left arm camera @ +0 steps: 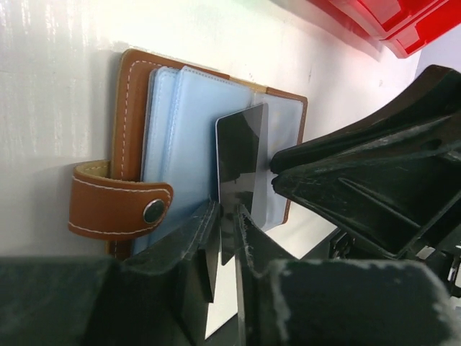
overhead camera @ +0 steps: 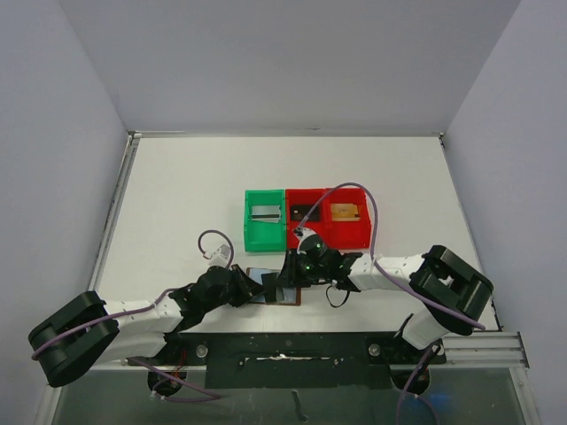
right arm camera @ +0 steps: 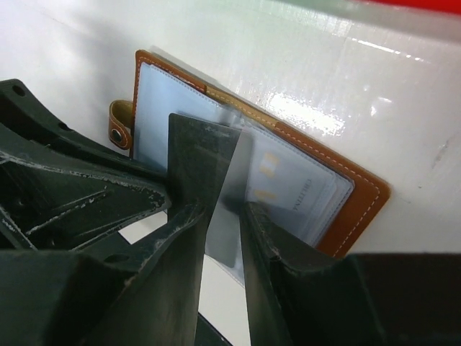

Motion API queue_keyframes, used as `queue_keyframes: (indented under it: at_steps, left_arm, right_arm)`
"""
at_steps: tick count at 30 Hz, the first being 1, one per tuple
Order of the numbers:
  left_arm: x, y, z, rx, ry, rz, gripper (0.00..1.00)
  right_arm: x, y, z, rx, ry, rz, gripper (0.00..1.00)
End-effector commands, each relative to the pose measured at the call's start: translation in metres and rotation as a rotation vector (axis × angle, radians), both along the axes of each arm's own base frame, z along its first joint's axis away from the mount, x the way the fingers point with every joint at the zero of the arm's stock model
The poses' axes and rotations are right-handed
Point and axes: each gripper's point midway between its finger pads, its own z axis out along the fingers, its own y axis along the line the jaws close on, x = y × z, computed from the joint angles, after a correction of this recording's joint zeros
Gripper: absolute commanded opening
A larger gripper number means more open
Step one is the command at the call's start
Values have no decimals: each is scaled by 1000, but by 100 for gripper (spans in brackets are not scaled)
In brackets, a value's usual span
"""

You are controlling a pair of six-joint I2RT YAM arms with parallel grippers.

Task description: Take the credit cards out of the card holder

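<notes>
Barely apart, left fingers [left arm camera: 198, 245] around card [left arm camera: 241, 155]

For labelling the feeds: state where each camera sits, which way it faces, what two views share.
Top external: above and behind, looking down at the table; both arms show.
Left wrist: low, facing the card holder; left tool straddles a dark card.
Right wrist: low, opposite side; right tool straddles that card.
Wrist views share holder and card.

Green bin [overhead camera: 252, 232] beside red bin [overhead camera: 350, 235], white table [overhead camera: 177, 195]
</notes>
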Motion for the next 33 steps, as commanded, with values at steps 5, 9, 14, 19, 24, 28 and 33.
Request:
queue_keyframes:
  at_steps: [5, 9, 14, 19, 24, 28, 33]
  left_arm:
    - [3, -13, 18, -108, -47, -27, 29]
    - [3, -18, 20, -133, -46, -39, 27]
    - [5, -19, 24, -147, -53, -36, 16]
    - [7, -17, 28, -139, -61, -26, 0]
    - [10, -14, 41, -114, -43, -8, 0]
    - [13, -2, 44, -29, -38, 9, 0]
    - [16, 5, 56, -4, -46, 18, 0]
  right_arm:
    - [-17, -15, -27, -8, 70, -48, 28]
    - [-17, -16, -29, -12, 70, -49, 28]
    - [-14, -14, -23, -2, 47, -40, 28]
    - [-6, -12, -9, 7, 5, -29, 29]
    - [11, 1, 47, 156, -99, 17, 35]
    - [28, -1, 88, 241, -190, 3, 47]
    - [36, -18, 111, 258, -263, -14, 66]
